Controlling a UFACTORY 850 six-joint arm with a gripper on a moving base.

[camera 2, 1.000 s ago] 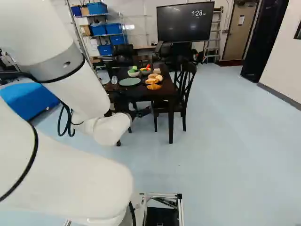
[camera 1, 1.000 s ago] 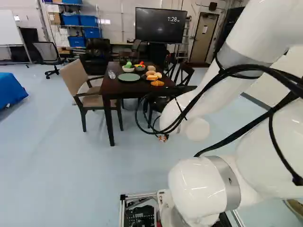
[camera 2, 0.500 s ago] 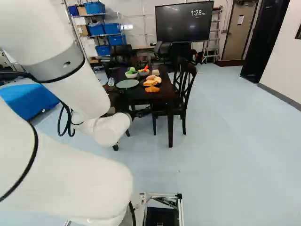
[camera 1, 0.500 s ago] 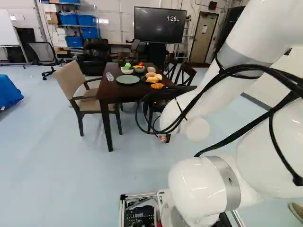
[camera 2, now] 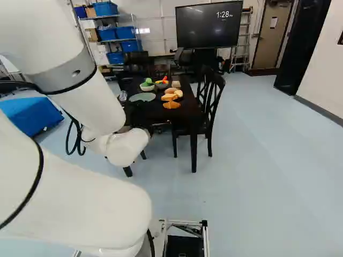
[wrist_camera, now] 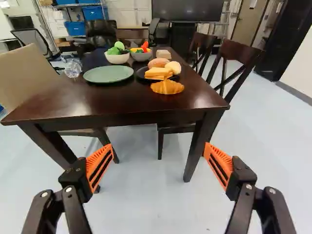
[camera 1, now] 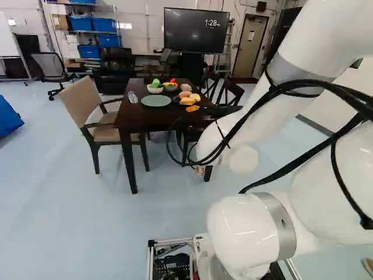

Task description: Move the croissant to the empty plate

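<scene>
the end effector [wrist_camera: 159, 145] is released, fingers wide apart; the croissant [wrist_camera: 167, 87] lies well ahead on the desk [wrist_camera: 97, 103], near the dark plate [wrist_camera: 141, 73], its long axis roughly spanning finger to finger, probably wanting a wrist turn.

Tool [camera 2: 162, 127] spread wide, bench [wrist_camera: 117, 105] at its 12 o'clock carrying croissant [wrist_camera: 167, 87], black plate [wrist_camera: 141, 73] of bread at croissant's 12, green plate [wrist_camera: 108, 74] at its 10, two bowls [wrist_camera: 117, 59] at its 11, dark chair [wrist_camera: 243, 49] at its 2.
</scene>
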